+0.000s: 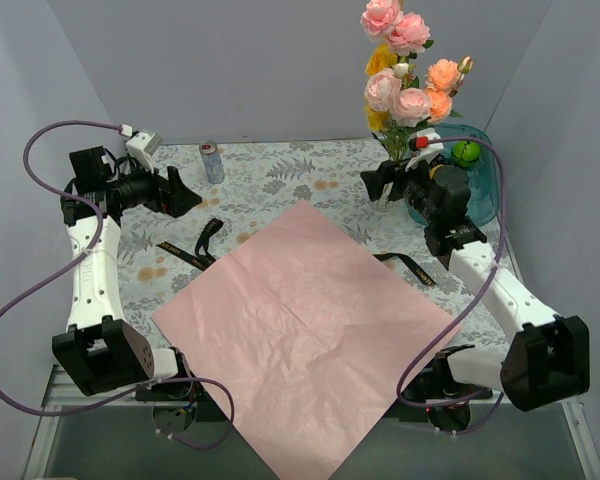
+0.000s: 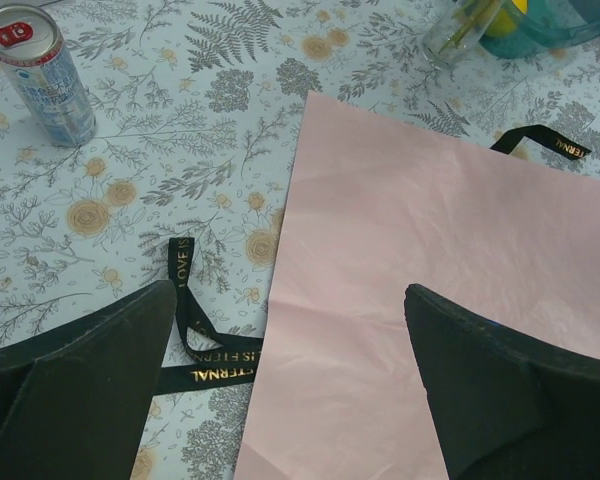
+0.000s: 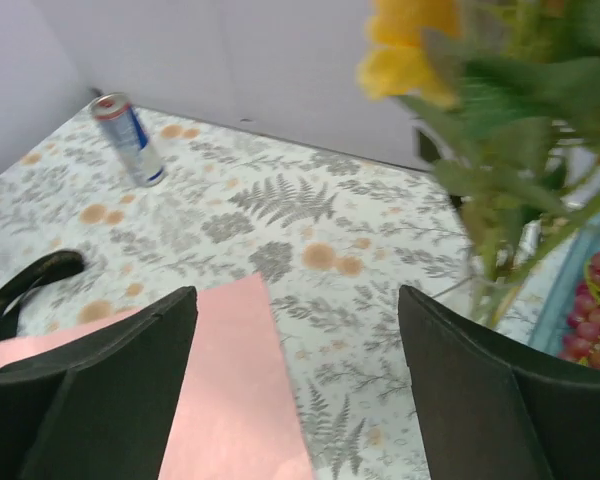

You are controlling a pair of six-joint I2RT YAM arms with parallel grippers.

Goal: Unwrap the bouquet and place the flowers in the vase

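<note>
Right gripper [image 1: 375,183] gapes wide, holding nothing, with the flowers [image 1: 405,80] upright just behind it; your left gripper [image 1: 185,192], also wide, sits well apart. Left wrist: matte, creased pink paper [image 2: 430,250] and glossy ribbon [image 2: 195,345]. Right wrist: clear glass vase [image 3: 477,290] just off the right-hand jaw, leafy stems vertical inside.

The left arm [image 1: 88,270] and right arm [image 1: 495,285] have white links, black joints, black jaws and looping purple cables [image 1: 80,123].
</note>
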